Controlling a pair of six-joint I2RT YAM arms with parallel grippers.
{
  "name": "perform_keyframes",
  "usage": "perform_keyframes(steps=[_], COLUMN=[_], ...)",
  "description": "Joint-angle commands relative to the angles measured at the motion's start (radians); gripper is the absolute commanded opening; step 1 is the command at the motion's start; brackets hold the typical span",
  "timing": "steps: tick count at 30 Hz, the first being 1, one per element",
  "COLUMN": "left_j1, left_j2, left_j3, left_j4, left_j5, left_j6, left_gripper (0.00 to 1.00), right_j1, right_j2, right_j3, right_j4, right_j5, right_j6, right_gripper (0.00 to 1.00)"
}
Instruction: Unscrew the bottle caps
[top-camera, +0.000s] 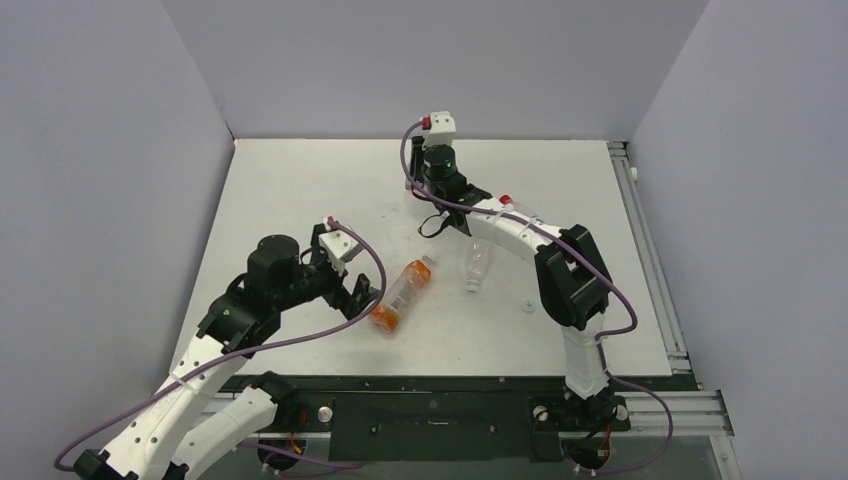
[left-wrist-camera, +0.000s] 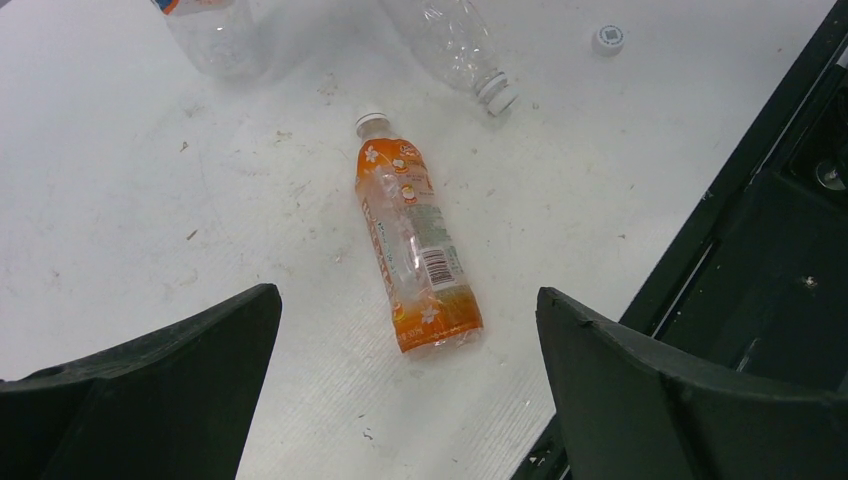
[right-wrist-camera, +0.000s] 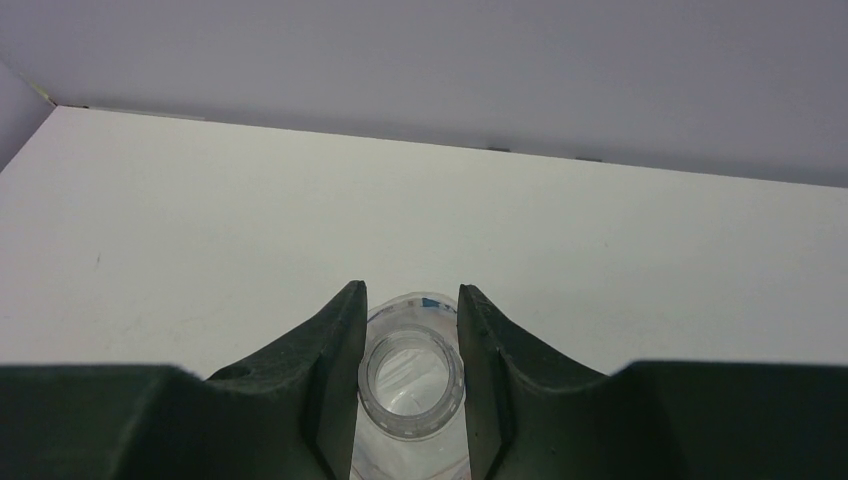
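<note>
Left gripper (left-wrist-camera: 407, 300): jaws wide apart and holding nothing. It hovers over the lower half of the orange bottle (left-wrist-camera: 415, 250) without touching it. That bottle lies on its side on the table (left-wrist-camera: 120, 200), with a white cap (left-wrist-camera: 371, 124) on its neck pointing away from the gripper.

Beyond it a clear bottle (left-wrist-camera: 450, 40) also lies on its side, with a whitish cap (left-wrist-camera: 497, 92) on its neck. That cap is near the orange bottle's cap but apart from it. A loose cap (left-wrist-camera: 607, 39) sits alone on the table to the right of the clear bottle, touching nothing.

Right gripper (right-wrist-camera: 410, 300): fingers clamped on the neck of an uncapped bottle (right-wrist-camera: 440, 400). The bottle is clear plastic and its open mouth faces up toward the wrist camera. In the overhead view the wrist hides this grip.

A red cap (top-camera: 506, 200) shows just beside the far side of the right forearm. The arm mostly hides whatever bottle is under it.
</note>
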Motion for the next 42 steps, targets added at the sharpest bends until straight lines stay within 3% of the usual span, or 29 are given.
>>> perform_keyframes(steps=[1,7,9,14,18,23,29,34,42], left_j1=[0.003,0.003,0.003,0.003,0.003,0.003,0.002,0.001,-0.014], left_j2=[0.001,0.004,0.004,0.008,0.019,0.031,0.057,0.121,0.435], left_j3=[0.007,0.008,0.007,0.005,0.001,-0.005,-0.019,-0.063,-0.007], left_j4=[0.026,0.033,0.034,0.037,0.048,0.065,0.095,0.185,0.35], left_j5=[0.011,0.026,0.029,0.033,0.038,0.041,0.051,0.023,-0.107], left_j6=[0.017,0.014,0.014,0.018,0.019,0.024,0.024,0.025,0.045], left_gripper=[0.97,0.97,0.96,0.97,0.97,0.97,0.96,0.97,0.97], right_j1=[-0.012,-0.014,-0.014,-0.016,-0.016,-0.017,-0.019,-0.02,-0.021], right_j2=[0.023,0.064,0.07,0.068,0.049,0.018,-0.016,-0.066,-0.243], right_j3=[0.024,0.087,0.097,0.097,0.089,0.079,0.091,0.084,0.038], right_j4=[0.039,-0.056,-0.071,-0.085,-0.084,-0.08,-0.089,-0.098,-0.182], right_j5=[-0.004,-0.024,-0.029,-0.038,-0.037,-0.039,-0.049,-0.053,-0.073], right_j6=[0.032,0.013,0.01,0.009,0.005,0.0,-0.004,-0.003,0.055], right_gripper=[0.0,0.0,0.05,0.4,0.5,0.56,0.76,0.8,0.82])
